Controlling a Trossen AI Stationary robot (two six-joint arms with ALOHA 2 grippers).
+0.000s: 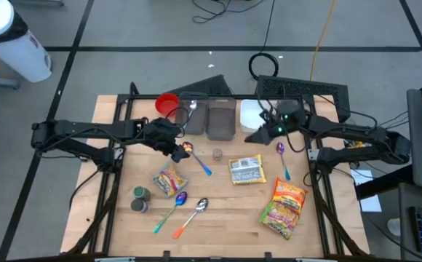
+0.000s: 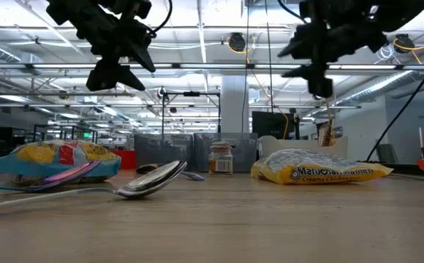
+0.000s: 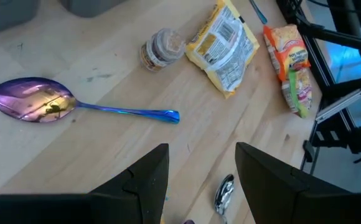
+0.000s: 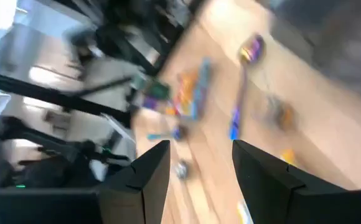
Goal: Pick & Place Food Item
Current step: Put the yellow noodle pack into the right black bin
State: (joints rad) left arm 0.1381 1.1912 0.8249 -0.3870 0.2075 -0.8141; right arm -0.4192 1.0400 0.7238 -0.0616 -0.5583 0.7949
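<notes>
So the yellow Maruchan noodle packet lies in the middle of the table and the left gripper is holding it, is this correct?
Not quite. The Maruchan noodle packet lies mid-table, but the left gripper holds nothing: in the left wrist view its fingers stand open and empty above the wood.

Your wood counter carries: 4 food packets – yellow, orange, green, multicolour; spoons incl. 2 iridescent & a silver one; small jar; 2 grey bins + red cup at far edge; 2 tins near left
</notes>
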